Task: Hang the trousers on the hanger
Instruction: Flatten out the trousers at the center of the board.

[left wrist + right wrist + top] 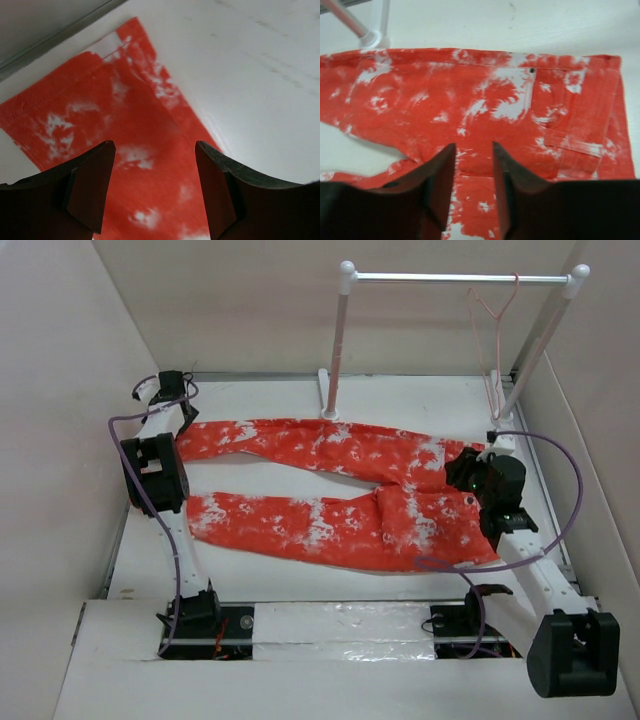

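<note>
The orange-red trousers with white splotches lie flat on the table, legs pointing left, waist at the right. The pinkish wire hanger hangs from the right end of the white rail. My left gripper is open and empty above the cuff of the far leg. My right gripper is open and empty above the seat and waist of the trousers, the jaws a small way apart.
A white rail on two posts stands at the back of the table, one post's foot close to the far leg. White walls enclose the table on the left, back and right.
</note>
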You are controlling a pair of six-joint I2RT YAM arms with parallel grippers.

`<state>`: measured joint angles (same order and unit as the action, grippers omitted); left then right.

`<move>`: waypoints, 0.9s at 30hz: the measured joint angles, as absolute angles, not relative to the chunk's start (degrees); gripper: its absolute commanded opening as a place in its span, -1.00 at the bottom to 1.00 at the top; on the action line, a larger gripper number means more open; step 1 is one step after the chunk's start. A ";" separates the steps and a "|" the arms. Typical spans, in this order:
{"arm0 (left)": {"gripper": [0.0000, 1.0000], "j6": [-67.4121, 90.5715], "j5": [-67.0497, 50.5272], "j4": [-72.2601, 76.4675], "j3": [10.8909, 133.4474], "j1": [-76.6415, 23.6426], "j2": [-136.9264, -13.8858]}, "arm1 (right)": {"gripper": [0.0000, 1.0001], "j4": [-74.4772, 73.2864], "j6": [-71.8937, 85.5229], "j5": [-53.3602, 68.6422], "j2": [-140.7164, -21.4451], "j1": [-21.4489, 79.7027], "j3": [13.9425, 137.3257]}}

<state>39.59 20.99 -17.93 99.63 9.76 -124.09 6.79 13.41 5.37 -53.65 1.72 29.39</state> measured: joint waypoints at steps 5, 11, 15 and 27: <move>0.27 38.00 21.47 -20.78 103.59 11.44 -130.58 | 0.07 7.16 13.98 4.25 -55.33 -0.91 29.06; 0.33 37.47 21.04 -20.34 108.20 11.33 -133.08 | 0.28 7.81 14.85 4.01 -60.53 -3.29 28.93; 0.33 37.30 21.21 -19.97 109.40 10.94 -134.52 | 0.24 9.10 15.25 4.05 -63.72 -8.12 28.60; -0.25 36.56 20.10 -17.21 112.97 10.41 -137.47 | 0.27 10.94 18.87 9.54 -83.35 -20.56 35.97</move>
<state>36.56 20.10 -17.21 112.97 10.41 -137.47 10.94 18.87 9.54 -83.35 -20.56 35.97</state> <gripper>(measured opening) 0.410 0.635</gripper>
